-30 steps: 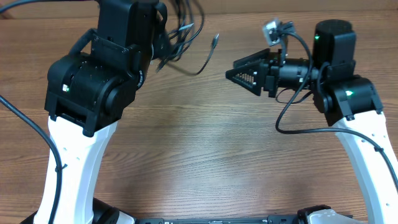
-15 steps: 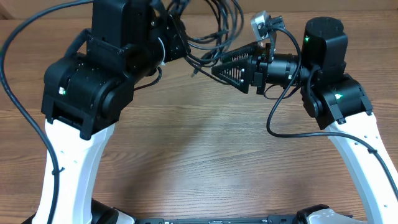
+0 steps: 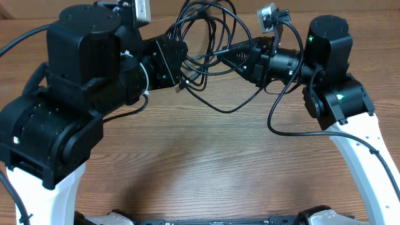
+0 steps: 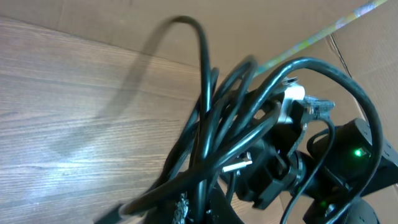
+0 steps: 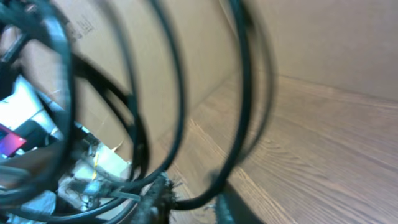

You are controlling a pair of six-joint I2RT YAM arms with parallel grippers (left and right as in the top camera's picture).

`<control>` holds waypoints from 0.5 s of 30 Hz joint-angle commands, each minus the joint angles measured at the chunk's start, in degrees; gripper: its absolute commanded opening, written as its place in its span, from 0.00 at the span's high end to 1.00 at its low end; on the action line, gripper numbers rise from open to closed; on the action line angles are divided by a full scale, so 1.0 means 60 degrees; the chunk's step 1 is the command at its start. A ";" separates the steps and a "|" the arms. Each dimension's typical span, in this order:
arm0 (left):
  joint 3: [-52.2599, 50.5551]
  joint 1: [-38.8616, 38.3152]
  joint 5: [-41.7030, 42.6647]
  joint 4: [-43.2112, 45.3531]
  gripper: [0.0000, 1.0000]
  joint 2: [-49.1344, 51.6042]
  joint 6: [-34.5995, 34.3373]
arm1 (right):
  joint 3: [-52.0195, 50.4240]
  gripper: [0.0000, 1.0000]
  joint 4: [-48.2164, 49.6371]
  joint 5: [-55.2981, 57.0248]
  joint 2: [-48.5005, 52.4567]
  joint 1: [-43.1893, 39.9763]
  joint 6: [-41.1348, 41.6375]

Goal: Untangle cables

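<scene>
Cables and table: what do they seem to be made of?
The cables look sheathed in rubber or soft plastic: black, slightly glossy, bending in loose loops and catching light along their curves. The table looks like wood or a wood-look laminate: brown and fairly matte, with grain lines running across it. The pictures cannot settle which of the two it is.

Two arms [image 3: 75,119], one tangle of cables [image 3: 209,56], one table [image 3: 206,162].
</scene>
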 commanded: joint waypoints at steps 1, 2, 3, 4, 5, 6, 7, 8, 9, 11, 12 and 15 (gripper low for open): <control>0.0084 0.0040 0.0328 -0.0047 0.96 -0.0131 0.0087 | 0.0015 0.96 0.0219 0.0226 -0.0193 0.0022 0.0342; 0.0084 0.0040 0.0328 -0.0080 0.96 -0.0127 0.0091 | 0.0015 0.96 0.0222 0.0222 -0.0193 0.0022 0.0339; 0.0084 0.0040 0.0335 -0.0098 0.96 -0.0127 0.0095 | 0.0015 0.82 0.0175 0.0222 -0.0193 0.0018 0.0335; 0.0084 0.0040 0.0361 -0.0084 0.96 -0.0127 0.0138 | 0.0015 0.44 0.0157 0.0222 -0.0193 0.0022 0.0335; 0.0084 0.0040 0.0364 -0.0047 0.96 -0.0127 0.0215 | 0.0015 0.24 0.0135 0.0222 -0.0193 0.0022 0.0335; 0.0084 0.0040 0.0401 -0.0007 0.96 -0.0127 0.0357 | 0.0015 0.16 0.0127 0.0226 -0.0193 0.0018 0.0328; 0.0084 0.0040 0.0506 0.0015 0.96 -0.0127 0.0554 | 0.0015 0.13 0.0127 0.0226 -0.0193 0.0018 0.0331; 0.0084 0.0040 0.0634 0.0004 0.96 -0.0127 0.0725 | 0.0015 0.11 0.0131 0.0222 -0.0193 0.0018 0.0331; 0.0084 0.0040 0.0761 -0.0044 0.96 -0.0127 0.0892 | 0.0015 0.11 0.0138 0.0204 -0.0193 0.0022 0.0335; 0.0084 0.0040 0.0790 -0.0117 0.96 -0.0120 0.1089 | 0.0015 0.10 0.0244 -0.0142 -0.0193 0.0022 0.0335; 0.0084 0.0040 0.0688 -0.0120 0.96 -0.0117 0.1242 | 0.0015 0.09 0.0342 -0.0488 -0.0193 0.0033 0.0335; 0.0084 0.0040 0.0168 -0.0113 0.96 -0.0109 0.1483 | 0.0015 0.07 0.0463 -0.1224 -0.0197 0.0069 0.0339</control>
